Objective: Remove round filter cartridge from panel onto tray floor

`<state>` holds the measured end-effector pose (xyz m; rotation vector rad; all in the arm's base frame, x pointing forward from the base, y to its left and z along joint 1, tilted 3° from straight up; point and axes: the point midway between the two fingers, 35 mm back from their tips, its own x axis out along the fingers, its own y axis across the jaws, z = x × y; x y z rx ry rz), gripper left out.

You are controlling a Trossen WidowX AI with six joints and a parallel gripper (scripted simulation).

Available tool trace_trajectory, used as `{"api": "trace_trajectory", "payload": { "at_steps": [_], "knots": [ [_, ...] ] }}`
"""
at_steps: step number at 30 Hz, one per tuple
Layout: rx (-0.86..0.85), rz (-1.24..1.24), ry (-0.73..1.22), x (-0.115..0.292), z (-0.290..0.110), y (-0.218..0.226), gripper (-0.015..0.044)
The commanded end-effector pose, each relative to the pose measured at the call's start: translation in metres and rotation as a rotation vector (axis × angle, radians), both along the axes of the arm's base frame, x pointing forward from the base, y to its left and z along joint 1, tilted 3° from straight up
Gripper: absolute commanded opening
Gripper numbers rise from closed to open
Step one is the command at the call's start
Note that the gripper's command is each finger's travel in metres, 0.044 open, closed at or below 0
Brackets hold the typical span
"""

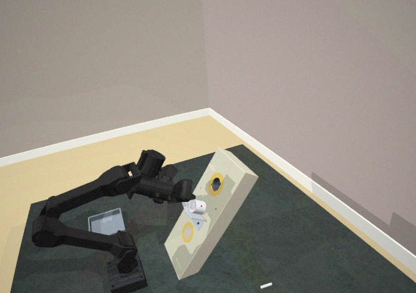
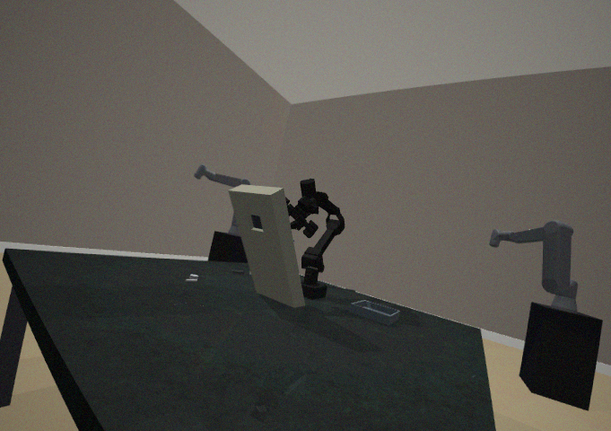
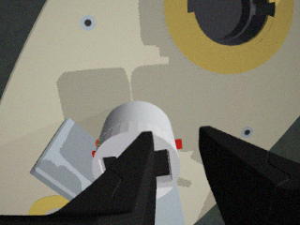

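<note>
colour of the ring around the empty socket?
Mustard yellow ring around the dark socket; clearest in the wrist view.
</note>
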<state>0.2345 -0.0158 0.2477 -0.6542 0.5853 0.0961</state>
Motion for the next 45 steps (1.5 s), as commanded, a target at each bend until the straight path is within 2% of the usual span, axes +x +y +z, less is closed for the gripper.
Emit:
{"api": "trace_trajectory", "payload": {
  "at_steps": [1, 4, 7, 9, 16, 19, 21, 23, 27, 29, 45],
  "knots": [
    [0.002, -0.004, -0.016, 0.016, 0.036, -0.001, 0.0095],
    [0.002, -0.004, -0.017, 0.027, 0.058, -0.002, 0.0095],
    [0.002, -0.004, -0.017, 0.028, 0.060, -0.002, 0.0095],
    [0.002, -0.004, -0.018, 0.028, 0.066, -0.001, 0.0147],
    [0.000, -0.004, -0.026, 0.020, 0.126, 0.001, 0.0331],
    [0.000, -0.004, -0.026, 0.018, 0.131, 0.001, 0.0410],
    [0.047, -0.034, 0.004, 0.018, 0.120, 0.001, 0.0357],
    [0.177, -0.128, 0.090, 0.015, 0.091, 0.001, 0.0305],
    [0.439, -0.388, 0.279, -0.001, 0.028, 0.000, 0.0305],
    [0.510, -0.481, 0.334, -0.008, 0.010, 0.000, 0.0305],
    [0.519, -0.492, 0.341, -0.002, -0.002, 0.000, 0.0305]
  ]
}}
